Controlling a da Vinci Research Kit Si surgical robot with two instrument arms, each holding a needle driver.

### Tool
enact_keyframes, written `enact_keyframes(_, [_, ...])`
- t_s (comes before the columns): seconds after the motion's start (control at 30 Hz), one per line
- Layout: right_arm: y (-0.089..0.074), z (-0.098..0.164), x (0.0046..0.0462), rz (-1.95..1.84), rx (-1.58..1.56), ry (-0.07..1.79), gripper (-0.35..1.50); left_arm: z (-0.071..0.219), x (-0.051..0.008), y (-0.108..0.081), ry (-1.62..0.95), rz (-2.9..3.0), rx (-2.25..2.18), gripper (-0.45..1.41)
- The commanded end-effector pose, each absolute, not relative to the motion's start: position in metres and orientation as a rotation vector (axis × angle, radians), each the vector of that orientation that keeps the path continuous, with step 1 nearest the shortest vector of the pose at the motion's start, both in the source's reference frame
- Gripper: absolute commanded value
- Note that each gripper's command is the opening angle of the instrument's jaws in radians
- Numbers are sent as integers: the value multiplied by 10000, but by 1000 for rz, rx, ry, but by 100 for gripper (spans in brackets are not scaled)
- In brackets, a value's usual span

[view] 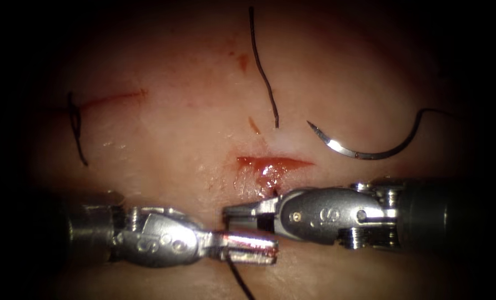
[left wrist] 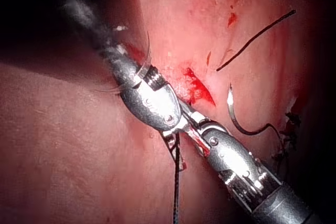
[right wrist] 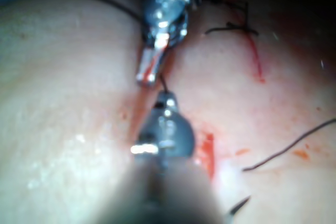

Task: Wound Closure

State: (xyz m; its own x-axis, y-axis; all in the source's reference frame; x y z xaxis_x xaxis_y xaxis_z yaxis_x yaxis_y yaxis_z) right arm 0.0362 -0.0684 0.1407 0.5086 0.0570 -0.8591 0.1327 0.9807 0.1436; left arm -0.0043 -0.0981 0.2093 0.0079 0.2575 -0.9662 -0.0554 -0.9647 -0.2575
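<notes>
The cut (view: 272,164) lies open in the tissue (view: 175,150), with red fluid (view: 267,175) in it. The curved needle (view: 359,151) rests free on the tissue to the right of the cut, held by neither tool and not in the tissue. Its thread (view: 420,119) trails off to the right. My left tool (view: 248,247) is below the cut, jaws open beside a dark thread (view: 239,278) that runs downward. My right tool (view: 238,218) points left just above it, jaws closed on the dark thread. The left tool (left wrist: 176,153), right tool (left wrist: 191,127) and needle (left wrist: 236,121) are close together.
A loose thread end (view: 264,72) lies on the tissue above the cut. Far left, a tied stitch (view: 75,125) crosses a thin red line (view: 114,99). In the right wrist view the left tool (right wrist: 148,72) faces my right tool (right wrist: 167,98).
</notes>
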Motion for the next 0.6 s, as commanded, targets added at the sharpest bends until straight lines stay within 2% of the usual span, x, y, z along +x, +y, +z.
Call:
enact_keyframes(0.03, [-687,1412,367,-47,200,1034,-35,2098,-48,-988,-220,2051,-1994,106])
enact_keyframes(0.07, [-687,1413,366,-46,198,1030,-35,2097,-46,-989,-225,2059,-1942,119])
enact_keyframes(0.17, [-686,1415,368,-39,203,1001,-35,2091,-42,-996,-218,2132,-1823,128])
enact_keyframes(0.33, [-683,1421,370,34,239,944,-35,2079,-39,-1001,-198,2166,-1741,131])
enact_keyframes(0.6, [-675,1427,374,151,298,909,-35,2071,-35,-1005,-64,2248,-1700,126])
